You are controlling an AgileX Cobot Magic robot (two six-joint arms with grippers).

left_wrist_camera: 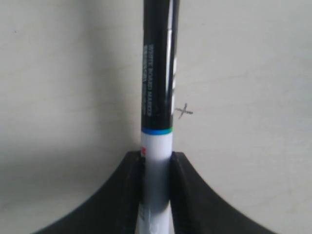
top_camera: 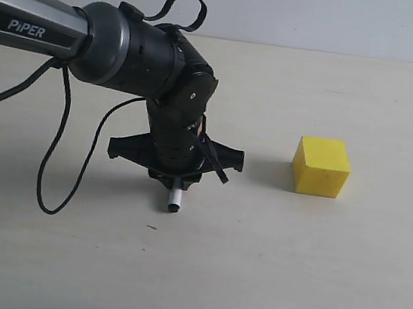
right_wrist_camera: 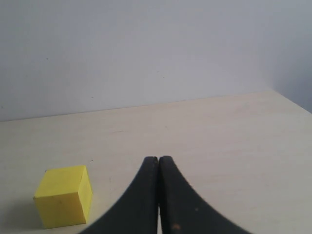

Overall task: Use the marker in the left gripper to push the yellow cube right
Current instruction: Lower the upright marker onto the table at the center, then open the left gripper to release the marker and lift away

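Note:
The yellow cube [top_camera: 321,166] sits on the pale table, right of my left gripper [top_camera: 176,181] with a clear gap between them. That gripper hangs low over the table, shut on the marker [top_camera: 175,199], of which a white length with a black tip shows below it. In the left wrist view the black fingers [left_wrist_camera: 183,175] clamp the white barrel of the marker [left_wrist_camera: 157,97], and its long black cap reaches out over the table. The cube is out of that view. My right gripper [right_wrist_camera: 158,158] is shut on nothing, with the yellow cube [right_wrist_camera: 63,202] off to one side.
A black cable [top_camera: 52,176] loops down from the left arm to the table [top_camera: 247,288]. A small pencil cross [left_wrist_camera: 184,111] marks the tabletop beside the marker's cap. A plain wall [right_wrist_camera: 146,48] rises behind the table's far edge.

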